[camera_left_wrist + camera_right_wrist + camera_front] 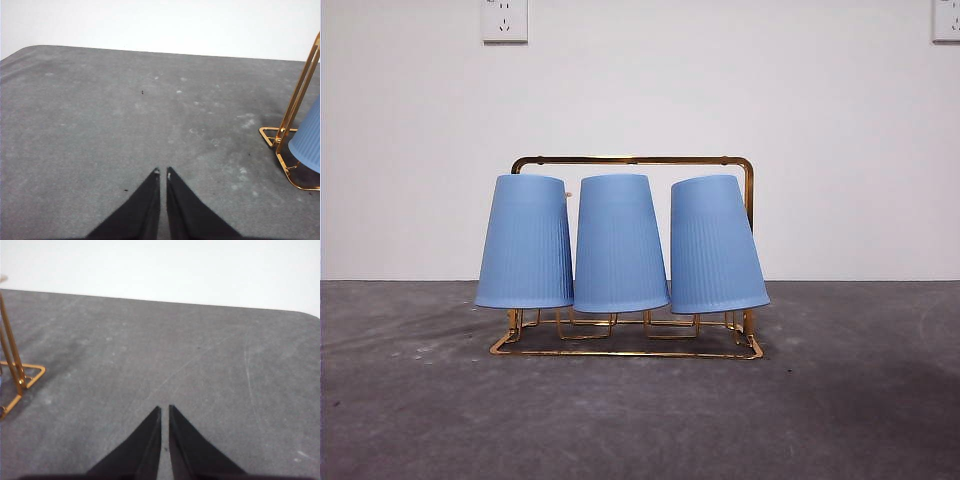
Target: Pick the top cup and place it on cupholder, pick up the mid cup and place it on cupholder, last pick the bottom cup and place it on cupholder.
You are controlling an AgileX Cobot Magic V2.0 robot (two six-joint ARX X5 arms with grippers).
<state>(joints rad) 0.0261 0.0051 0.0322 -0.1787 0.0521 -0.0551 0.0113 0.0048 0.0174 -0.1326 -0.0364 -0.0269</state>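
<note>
The gold wire cupholder (632, 159) stands mid-table with three blue ribbed cups upside down on its pegs: a left cup (526, 243), a middle cup (618, 244) and a right cup (713, 246) that leans slightly. Neither arm shows in the front view. My left gripper (163, 173) is shut over bare grey table, with the cupholder's corner (295, 110) and one blue cup (307, 140) off to the side. My right gripper (164, 409) is shut too, apart from the cupholder's corner (15, 365).
The grey table (840, 400) ends at a white wall with two power sockets (504, 20). The table's rounded far corners show in both wrist views.
</note>
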